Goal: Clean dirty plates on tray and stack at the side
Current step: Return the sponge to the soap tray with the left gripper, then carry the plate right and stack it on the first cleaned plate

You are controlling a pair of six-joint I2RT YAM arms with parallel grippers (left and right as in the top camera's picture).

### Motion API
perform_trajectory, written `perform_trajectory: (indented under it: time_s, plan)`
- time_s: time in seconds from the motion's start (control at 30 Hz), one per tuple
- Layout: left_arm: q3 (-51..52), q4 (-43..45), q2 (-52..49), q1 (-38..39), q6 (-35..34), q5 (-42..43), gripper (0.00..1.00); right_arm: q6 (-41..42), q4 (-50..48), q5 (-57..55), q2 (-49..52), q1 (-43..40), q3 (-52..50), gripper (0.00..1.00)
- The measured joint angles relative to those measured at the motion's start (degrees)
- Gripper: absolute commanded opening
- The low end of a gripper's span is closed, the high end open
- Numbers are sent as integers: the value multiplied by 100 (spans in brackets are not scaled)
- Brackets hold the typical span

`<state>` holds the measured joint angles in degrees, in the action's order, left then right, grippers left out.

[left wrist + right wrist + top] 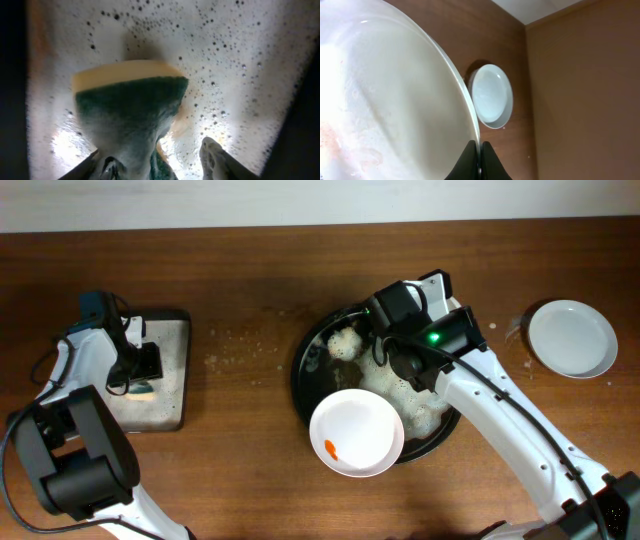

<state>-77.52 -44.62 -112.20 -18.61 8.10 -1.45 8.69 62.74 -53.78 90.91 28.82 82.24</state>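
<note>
The black tray [300, 380] sits mid-table. A white plate with an orange smear [357, 432] rests on its front edge. Behind it a foam-covered plate [408, 398] lies in the tray. My right gripper [392, 352] is shut on that plate's rim [481, 150]; the plate [385, 100] fills the left of the right wrist view. A faintly blue plate [572, 338] stands on the table at the far right and shows in the right wrist view [491, 95]. My left gripper [140, 375] is over the sponge tray, open [155, 150], with the green-and-yellow sponge [130, 100] between its fingers; the right finger stands apart from it.
The small grey sponge tray [165, 405] at the left is wet and foamy [240, 60]. Foam clumps [345, 340] lie in the black tray's back. Specks of foam dot the wood between the two trays [240, 345].
</note>
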Motion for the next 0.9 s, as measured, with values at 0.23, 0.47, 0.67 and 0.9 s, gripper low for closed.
perform_trajectory:
  time_s: [0.23, 0.47, 0.67, 0.9]
  plan:
    - [0, -50, 2, 0, -155, 262, 80, 9, -20, 662, -13, -61, 50, 4]
    - [-48, -197, 7, 0, -227, 627, 97, -20, 59, 625, -190, -98, 433, 4]
    - [-120, -249, 669, 0, -234, 837, 99, 11, 179, 308, -107, -87, 433, 4]
    - [-179, -291, 765, 0, -234, 988, 99, 11, 109, -570, 26, 286, 367, 4]
